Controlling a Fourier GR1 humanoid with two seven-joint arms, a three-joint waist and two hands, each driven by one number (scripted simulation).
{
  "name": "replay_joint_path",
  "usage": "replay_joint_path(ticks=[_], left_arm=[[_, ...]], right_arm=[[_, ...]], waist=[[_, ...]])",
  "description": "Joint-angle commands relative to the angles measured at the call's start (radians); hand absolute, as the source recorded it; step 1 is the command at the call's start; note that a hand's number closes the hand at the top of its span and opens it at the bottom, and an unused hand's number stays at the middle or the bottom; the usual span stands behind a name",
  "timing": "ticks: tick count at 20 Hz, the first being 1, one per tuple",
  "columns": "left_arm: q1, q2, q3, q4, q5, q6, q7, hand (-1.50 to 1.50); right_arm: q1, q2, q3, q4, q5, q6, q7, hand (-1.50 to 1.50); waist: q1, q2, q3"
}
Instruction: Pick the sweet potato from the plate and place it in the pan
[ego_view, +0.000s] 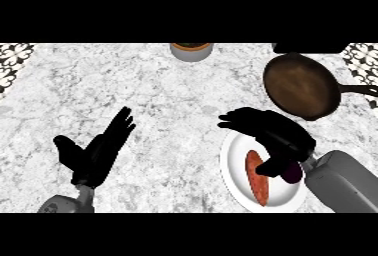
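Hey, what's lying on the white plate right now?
On the plate lies an orange-red sweet potato. The right hand hovers over its upper part, hiding the plate's top; something dark purple peeks out beneath the wrist.

Lower left of the frame now: the black, matte left hand (96, 152), slim tapered fingers and a shorter, thicker thumb, all one flat colour with no markings showing. Below it a short pale-grey cylindrical left forearm (68, 204), smooth, with a darker band where the wrist meets the hand. Over at the lower right, the black right hand (269, 132), same dark finish, blocky across the back. Behind it the fat, rounded light-grey right forearm (343, 182), plain casing, a small lighter collar at the wrist.
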Motion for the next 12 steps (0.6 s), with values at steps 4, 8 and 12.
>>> replay_joint_path(ticks=[4,8,12], left_arm=[[0.025,0.020,0.019,0.021,0.015,-0.023,0.003,0.00],[-0.039,-0.034,-0.007,0.006,-0.011,0.027,0.033,0.00],[0.007,-0.005,0.003,0.014,-0.009,-0.020,-0.007,0.00]], right_arm=[[-0.098,-0.101,0.220,-0.107,0.295,0.255,0.338,-1.50],[-0.120,0.003,0.331,-0.181,0.347,0.478,0.567,-1.50],[-0.114,0.081,0.366,-0.226,0.334,0.720,0.753,-1.50]], waist=[[-0.004,-0.011,-0.004],[-0.012,-0.007,-0.001],[-0.006,-0.002,0.001]])
